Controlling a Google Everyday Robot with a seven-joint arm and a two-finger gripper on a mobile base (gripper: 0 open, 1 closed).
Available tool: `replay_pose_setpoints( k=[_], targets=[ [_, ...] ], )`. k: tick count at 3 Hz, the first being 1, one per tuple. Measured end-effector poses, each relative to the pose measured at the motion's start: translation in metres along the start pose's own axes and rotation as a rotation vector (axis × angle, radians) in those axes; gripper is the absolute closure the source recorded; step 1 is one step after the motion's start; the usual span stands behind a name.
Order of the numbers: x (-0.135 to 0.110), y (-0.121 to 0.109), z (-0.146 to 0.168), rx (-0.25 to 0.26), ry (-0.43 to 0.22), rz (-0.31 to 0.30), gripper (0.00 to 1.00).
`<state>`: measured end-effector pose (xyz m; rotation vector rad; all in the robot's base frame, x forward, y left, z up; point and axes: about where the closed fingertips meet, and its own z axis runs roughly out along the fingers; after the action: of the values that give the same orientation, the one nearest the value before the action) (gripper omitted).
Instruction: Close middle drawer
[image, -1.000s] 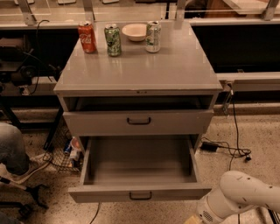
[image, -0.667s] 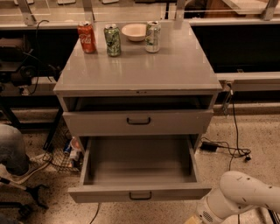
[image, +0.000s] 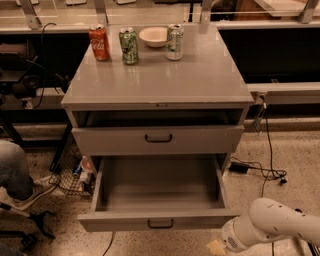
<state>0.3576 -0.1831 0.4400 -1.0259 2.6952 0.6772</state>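
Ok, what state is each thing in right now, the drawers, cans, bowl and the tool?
middle drawer, pulled far out, empty
top drawer, slightly ajar, it seems
red can, upright
green can, upright
pale can, upright
bowl, right way up
tool, low at the bottom edge, by the middle drawer's right front corner

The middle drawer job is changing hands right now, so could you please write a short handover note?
Pincer: only a tan tip shows at the bottom edge, past the end of the white arm, just below the drawer's front right corner; it touches nothing.
Middle drawer: pulled far out of the cabinet, its black handle facing the camera.
Top drawer: nearly in, with a dark gap above its front.
Done: nothing yet.
Left: bring the pincer to the middle drawer's front and push it straight in until flush.
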Motion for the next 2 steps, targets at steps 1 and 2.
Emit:
replay_pose_setpoints(
  k=[1, 2],
  targets=[
    [-0.028, -0.029, 0.023, 0.022, -0.114, -0.022, 1.0],
    [-0.057, -0.048, 0.04, 0.023, -0.206, -0.055, 1.0]
  ],
)
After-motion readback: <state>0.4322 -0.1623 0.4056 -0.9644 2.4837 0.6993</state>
